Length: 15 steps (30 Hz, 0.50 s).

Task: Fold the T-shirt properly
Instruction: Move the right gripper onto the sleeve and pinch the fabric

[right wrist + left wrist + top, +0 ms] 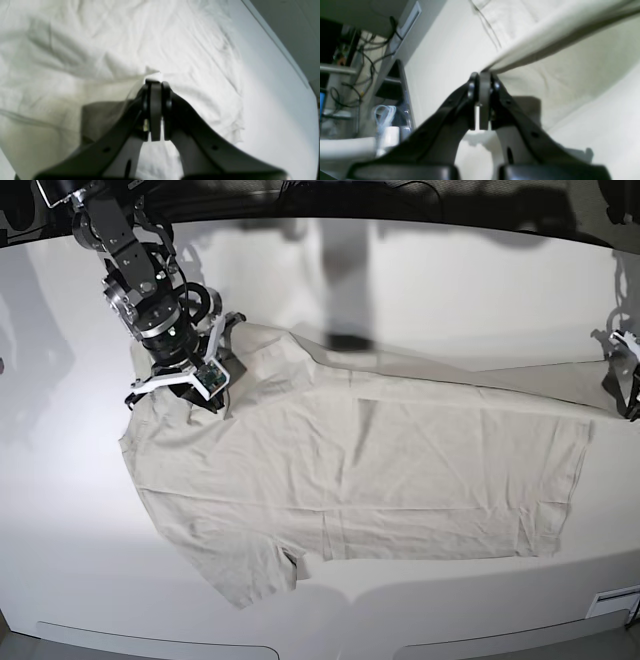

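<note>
Base view, left to right. At about 10 o'clock: right gripper [212, 402], jaws pressed together on a pinch of the T-shirt [350, 470] near its upper left edge, arm slanting in from the top left corner. Spread across the middle of the white table [420, 300]: pale beige cloth, mostly flat and lightly creased, one sleeve pointing toward 7 o'clock, straight edge along the right side near 4 o'clock. From the upper right of the cloth, a long narrow strip drawn taut toward 3 o'clock, ending at the left gripper [618, 375], only partly inside the picture at the right border.

Left wrist view: left gripper [483, 75] narrowed to a tight clamp, tips meeting on a thick folded edge of the T-shirt [557, 30]; that edge running off toward 2 o'clock, raised above the table [445, 55]. At 9 o'clock, past the table edge: dark cables [367, 57], blurred.

Right wrist view: right gripper [155, 83] closed hard, a small peak of the T-shirt [75, 50] caught at the tips; wrinkled cloth filling 9 to 1 o'clock, bare table [275, 112] toward 3 o'clock.
</note>
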Tool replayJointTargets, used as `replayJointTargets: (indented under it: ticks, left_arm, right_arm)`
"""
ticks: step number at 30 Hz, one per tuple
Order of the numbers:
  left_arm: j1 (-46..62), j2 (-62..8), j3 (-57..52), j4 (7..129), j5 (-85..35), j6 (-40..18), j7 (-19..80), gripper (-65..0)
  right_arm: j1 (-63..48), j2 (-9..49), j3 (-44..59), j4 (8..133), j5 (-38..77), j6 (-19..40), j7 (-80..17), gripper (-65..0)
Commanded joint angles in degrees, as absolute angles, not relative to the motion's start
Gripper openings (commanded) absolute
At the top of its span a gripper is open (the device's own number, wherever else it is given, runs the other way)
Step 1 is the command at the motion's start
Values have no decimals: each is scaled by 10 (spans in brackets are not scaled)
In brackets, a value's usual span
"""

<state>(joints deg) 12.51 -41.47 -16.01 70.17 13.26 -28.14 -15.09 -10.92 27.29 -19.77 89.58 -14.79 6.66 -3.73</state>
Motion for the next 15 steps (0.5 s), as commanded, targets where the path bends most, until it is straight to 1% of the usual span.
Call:
replayJointTargets:
  ticks: [1,8,15]
  left_arm:
    - [112,-426,-166,698,126,-273,-170,-650]
    - [53,-415,-157,631,126,-277,-181,-650]
    - [9,-415,-56,591,126,-277,-180,-650]
  right_arm:
    - [-103,274,-195,905,-150,60,-24,-650]
    - [-103,271,-195,905,-150,60,-25,-650]
    - [-100,271,-195,905,-153,60,-26,-650]
